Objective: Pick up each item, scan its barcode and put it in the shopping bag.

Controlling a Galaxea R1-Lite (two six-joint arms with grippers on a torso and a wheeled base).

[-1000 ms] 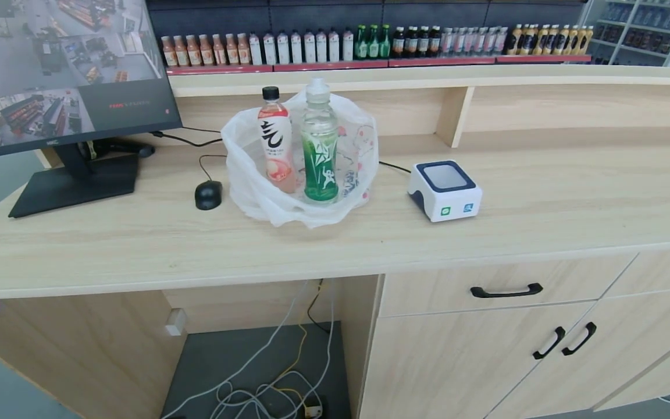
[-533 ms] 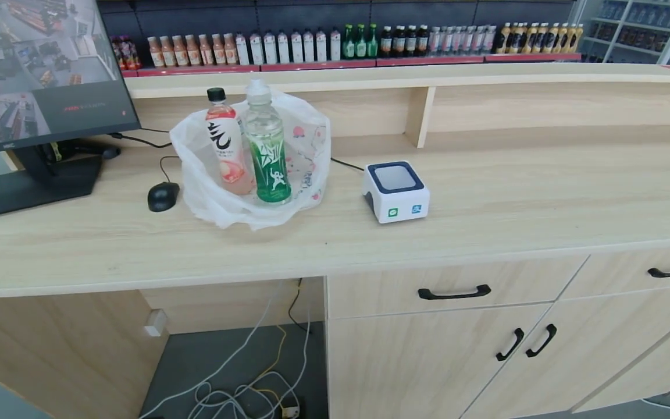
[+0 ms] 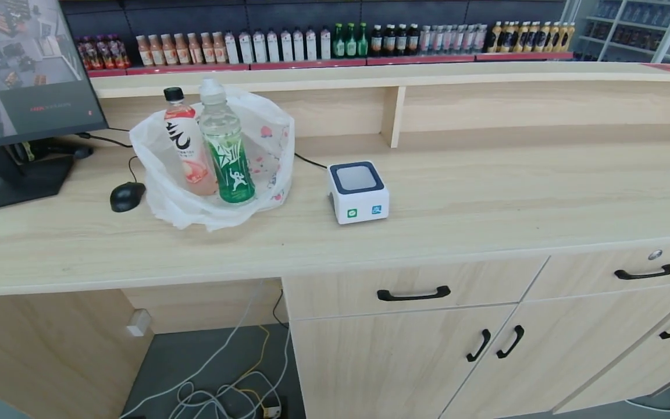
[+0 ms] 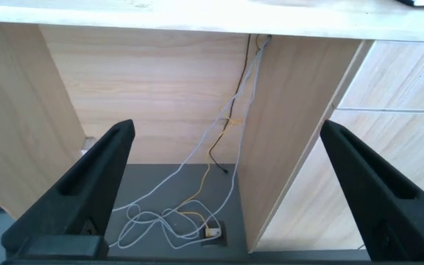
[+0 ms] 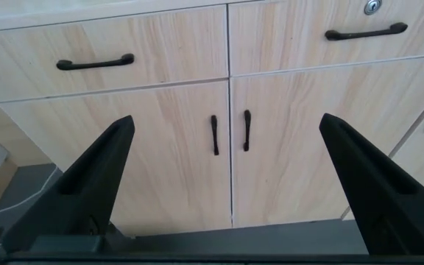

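Now, on the counter (image 3: 486,192) you see the white shopping bag (image 3: 163,195) standing open toward the left end. Both bottles are upright inside it: the peach bottle (image 3: 186,148) with a black cap and, close beside it, the green-label bottle (image 3: 229,157). The scanner (image 3: 357,192), a white box with a dark-rimmed window on top, sits near the bag on its right side, apart from it. A black mouse (image 3: 127,196) lies just beside the bag on the other side, with a monitor (image 3: 21,70) behind it. Your left gripper (image 4: 227,132) is low, before the open space under the counter where cables (image 4: 190,213) lie on the floor. Its fingers are spread wide with nothing between them. Your right gripper (image 5: 227,125) faces the cabinet doors (image 5: 168,147) below the drawers, also spread wide and holding nothing.
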